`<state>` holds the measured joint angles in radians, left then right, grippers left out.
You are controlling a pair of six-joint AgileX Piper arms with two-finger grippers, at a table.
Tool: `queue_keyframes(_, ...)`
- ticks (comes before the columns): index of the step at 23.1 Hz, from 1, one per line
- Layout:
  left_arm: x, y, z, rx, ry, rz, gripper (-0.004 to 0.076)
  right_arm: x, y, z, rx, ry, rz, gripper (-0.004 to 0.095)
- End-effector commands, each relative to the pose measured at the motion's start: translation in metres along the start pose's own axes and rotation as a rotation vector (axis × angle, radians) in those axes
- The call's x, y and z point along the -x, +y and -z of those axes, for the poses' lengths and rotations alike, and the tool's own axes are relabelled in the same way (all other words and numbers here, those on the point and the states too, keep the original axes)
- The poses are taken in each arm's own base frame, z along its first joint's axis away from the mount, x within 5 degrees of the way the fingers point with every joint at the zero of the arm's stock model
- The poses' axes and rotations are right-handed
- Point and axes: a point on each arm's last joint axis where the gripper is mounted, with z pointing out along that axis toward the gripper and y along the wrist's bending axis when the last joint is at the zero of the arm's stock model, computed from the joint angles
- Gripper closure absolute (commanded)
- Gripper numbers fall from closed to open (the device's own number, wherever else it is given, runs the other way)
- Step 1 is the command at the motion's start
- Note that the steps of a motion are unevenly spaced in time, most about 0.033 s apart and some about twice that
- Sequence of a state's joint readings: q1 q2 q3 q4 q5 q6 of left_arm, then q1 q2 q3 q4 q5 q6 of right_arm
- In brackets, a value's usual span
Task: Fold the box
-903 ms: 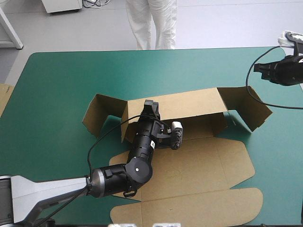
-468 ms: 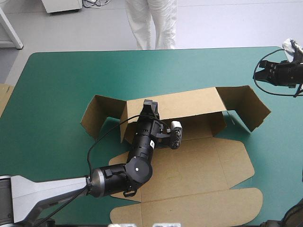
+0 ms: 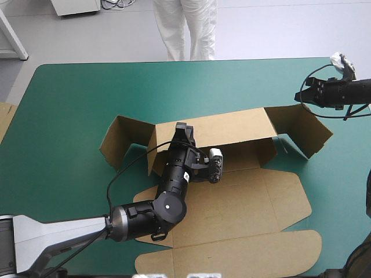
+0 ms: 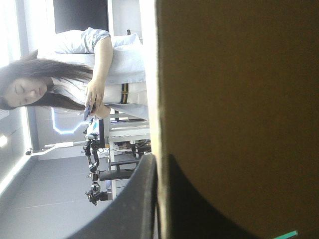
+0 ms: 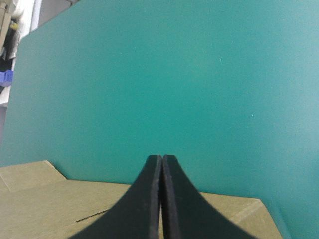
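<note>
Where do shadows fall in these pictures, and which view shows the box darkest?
High view: even light; the box throws a narrow shadow on the teal-green cover under its raised right flap. Left wrist view: darkest, the wall held by the left tool is dim against bright light beyond. Right wrist view: the right tool casts no clear shadow on the board.

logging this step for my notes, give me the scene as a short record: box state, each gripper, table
box: brown, part folded; base and lid panels flat, rear wall raised
left gripper: jaws shut on the rear wall's top edge
right gripper: jaws shut, empty, over the table's far right, by the box's right end flap
table: teal-green cover
extra: more board at the table's left edge
</note>
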<state>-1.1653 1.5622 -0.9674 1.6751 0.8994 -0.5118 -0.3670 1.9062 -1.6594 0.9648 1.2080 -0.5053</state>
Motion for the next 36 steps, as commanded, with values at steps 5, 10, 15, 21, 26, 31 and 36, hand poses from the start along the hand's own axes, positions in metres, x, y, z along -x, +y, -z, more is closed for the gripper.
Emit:
queue_keyframes(5, 0.002, 0.01, -0.005, 0.062, -0.015, -0.028, 0.0734, -0.008, 0.046, 0.025, -0.035, 0.009, 0.087, 0.0927)
queue_keyframes(10, -0.005, 0.003, -0.018, 0.039, 0.02, -0.036, 0.0734, -0.026, 0.05, 0.031, -0.03, 0.022, 0.065, 0.0927)
queue_keyframes(15, -0.004, 0.002, -0.019, 0.035, 0.017, -0.039, 0.0734, -0.059, 0.05, 0.029, -0.01, 0.072, 0.093, 0.0927)
queue_keyframes(21, -0.004, 0.002, -0.019, 0.032, 0.014, -0.037, 0.0734, -0.079, 0.055, 0.033, -0.001, 0.085, 0.09, 0.0927)
queue_keyframes(26, -0.004, 0.002, -0.019, 0.033, 0.018, -0.036, 0.0734, -0.097, 0.067, 0.044, -0.018, 0.047, 0.114, 0.0925)
queue_keyframes(31, -0.004, 0.002, -0.019, 0.032, 0.016, -0.036, 0.0734, -0.115, 0.073, 0.051, -0.039, 0.011, 0.115, 0.0921)
queue_keyframes(36, -0.004, 0.002, -0.019, 0.032, 0.015, -0.036, 0.0734, -0.128, 0.073, 0.051, -0.059, 0.01, 0.137, 0.0921)
